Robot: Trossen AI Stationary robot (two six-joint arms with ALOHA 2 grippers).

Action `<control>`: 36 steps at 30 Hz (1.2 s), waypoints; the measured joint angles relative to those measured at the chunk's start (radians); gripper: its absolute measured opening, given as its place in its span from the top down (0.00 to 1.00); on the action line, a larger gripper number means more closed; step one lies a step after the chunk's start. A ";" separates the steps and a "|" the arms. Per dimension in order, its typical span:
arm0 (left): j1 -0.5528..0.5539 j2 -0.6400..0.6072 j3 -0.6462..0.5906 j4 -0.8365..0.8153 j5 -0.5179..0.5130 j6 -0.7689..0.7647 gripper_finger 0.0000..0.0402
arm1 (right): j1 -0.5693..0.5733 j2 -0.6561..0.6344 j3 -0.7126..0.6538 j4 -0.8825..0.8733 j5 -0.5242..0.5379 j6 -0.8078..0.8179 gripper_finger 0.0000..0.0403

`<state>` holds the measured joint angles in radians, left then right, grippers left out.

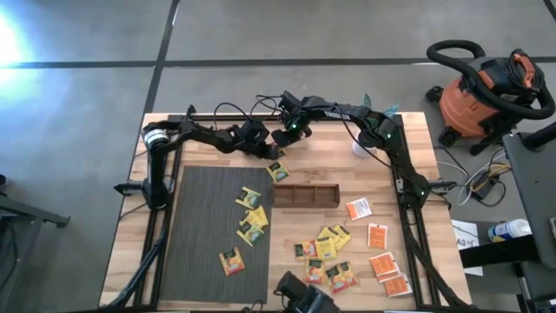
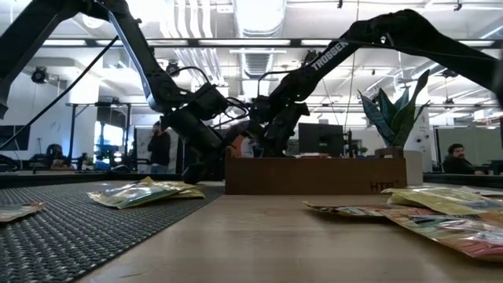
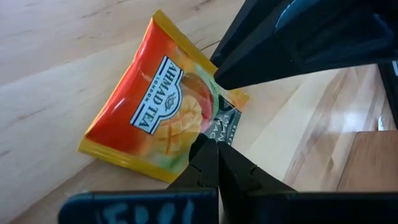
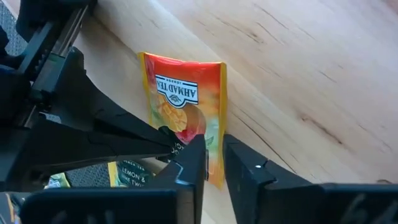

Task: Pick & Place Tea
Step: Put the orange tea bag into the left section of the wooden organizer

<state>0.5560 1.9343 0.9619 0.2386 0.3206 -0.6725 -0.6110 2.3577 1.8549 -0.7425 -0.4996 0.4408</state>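
Sachet [image 3: 158, 112] of orange-and-yellow tea hangs above the wood just at ten o'clock from the brown tray [image 1: 304, 196], pinched at one edge by the clenched left gripper [image 3: 214, 163]. Right gripper [image 4: 213, 160] nips the same sachet's opposite edge.

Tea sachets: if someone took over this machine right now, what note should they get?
Left gripper: shut on the edge of one orange-yellow sachet, at the table's far side, by the left end of the wooden tray.
Right gripper: at the same sachet's edge, facing the left gripper.
Other sachets: several yellow ones on the dark mat; more yellow ones and orange and white ones on bare wood in front of the tray.
Done: one sachet picked up.
Left: no sachet shows in the tray; all still need placing.
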 joint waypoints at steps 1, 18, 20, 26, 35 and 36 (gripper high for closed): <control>0.000 0.000 0.000 0.000 0.000 0.004 1.00 | 0.000 0.000 0.000 0.000 -0.002 0.000 0.88; 0.000 -0.001 0.000 0.001 -0.006 0.016 1.00 | 0.000 -0.018 0.005 -0.039 -0.003 -0.102 0.98; 0.000 -0.001 0.000 0.001 -0.003 0.015 1.00 | 0.000 -0.024 0.005 -0.039 -0.005 -0.111 0.98; 0.001 -0.041 -0.003 0.001 0.014 0.016 1.00 | 0.000 -0.057 0.006 -0.039 -0.018 -0.138 0.98; 0.000 -0.183 -0.002 -0.068 -0.023 0.080 1.00 | -0.002 -0.108 0.007 -0.056 0.002 -0.153 0.98; 0.000 -0.192 -0.001 -0.100 -0.051 0.101 1.00 | -0.003 -0.107 0.007 -0.062 0.002 -0.147 0.98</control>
<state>0.5564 1.7426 0.9605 0.1385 0.2697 -0.5712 -0.6136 2.2504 1.8620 -0.8042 -0.4979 0.2936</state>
